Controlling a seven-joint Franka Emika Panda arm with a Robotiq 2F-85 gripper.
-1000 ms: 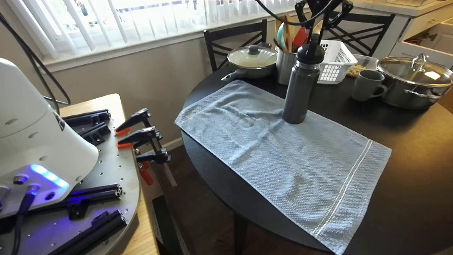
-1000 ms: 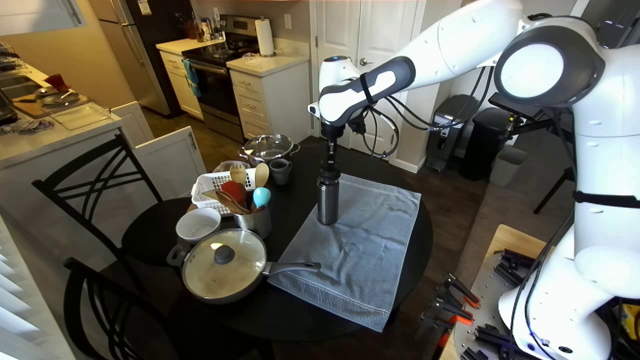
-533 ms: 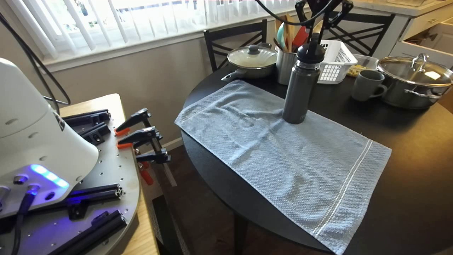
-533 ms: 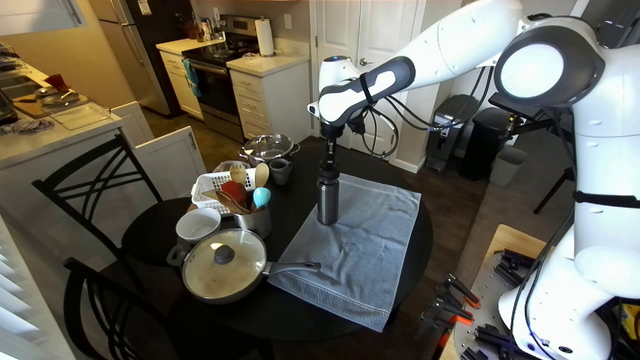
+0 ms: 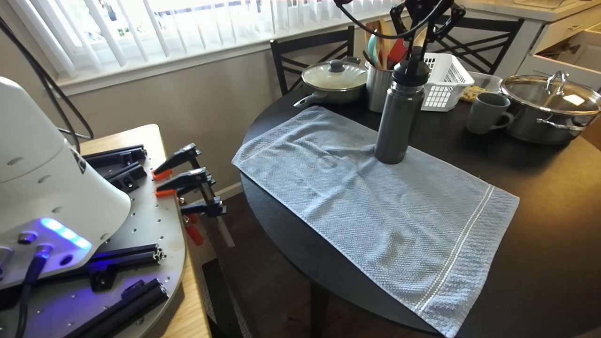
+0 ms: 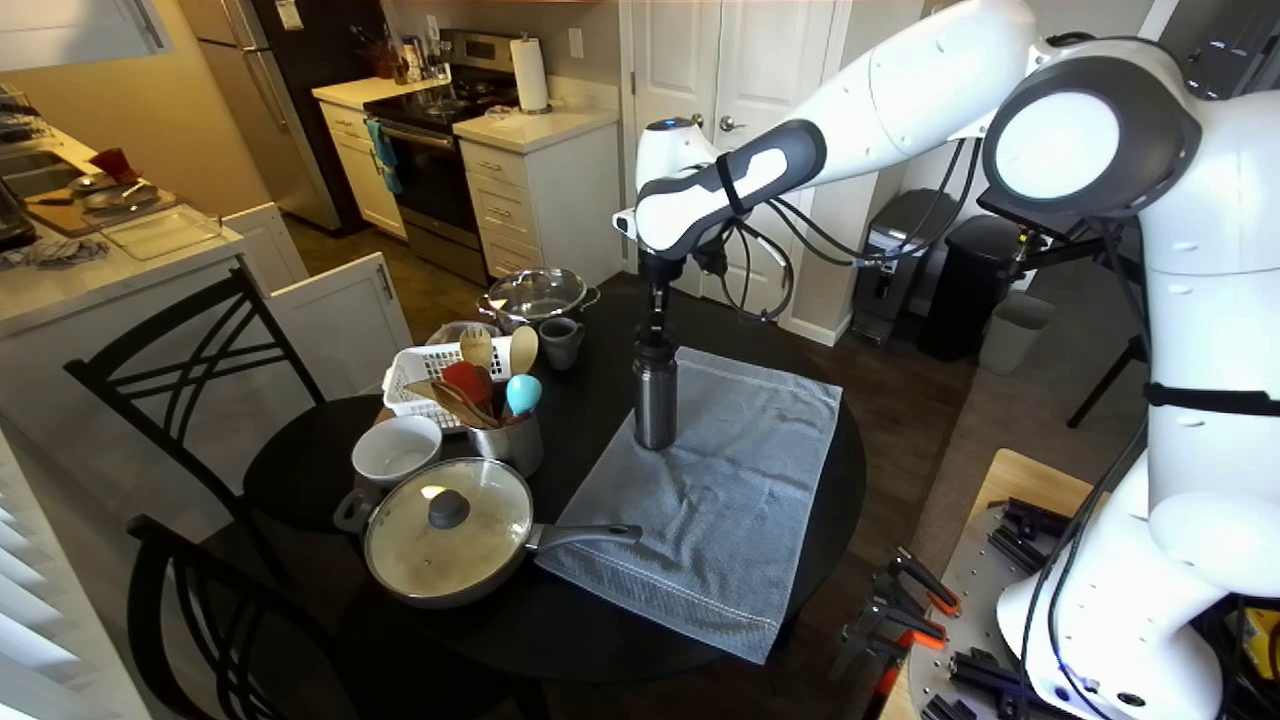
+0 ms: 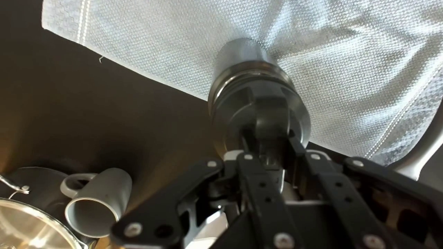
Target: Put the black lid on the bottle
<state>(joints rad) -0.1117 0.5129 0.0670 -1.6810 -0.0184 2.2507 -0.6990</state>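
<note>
The bottle (image 5: 399,126) stands upright on the towel in both exterior views (image 6: 656,405). Its shiny neck shows just under the black lid. The black lid (image 5: 407,74) sits over the bottle's mouth, also in an exterior view (image 6: 656,350). My gripper (image 5: 416,54) is above the bottle, pointing down, its fingers on both sides of the lid's raised loop. In the wrist view the gripper (image 7: 271,141) is shut on the loop of the lid (image 7: 230,109), with the bottle (image 7: 240,53) beneath. The thread contact is hidden, so I cannot tell whether the lid is fully seated.
A grey-blue towel (image 5: 328,188) lies under the bottle. Close behind stand a utensil holder (image 5: 379,89), a white basket (image 5: 441,91) and a lidded pan (image 5: 335,84). A grey mug (image 5: 486,112) and a steel pot (image 5: 540,126) are farther along. A white bowl (image 6: 397,450) is beside the pan.
My gripper and the black lid have moved slightly down and a little sideways onto the bottle's top. Less of the neck shows in an exterior view. The bottle has stayed in place.
</note>
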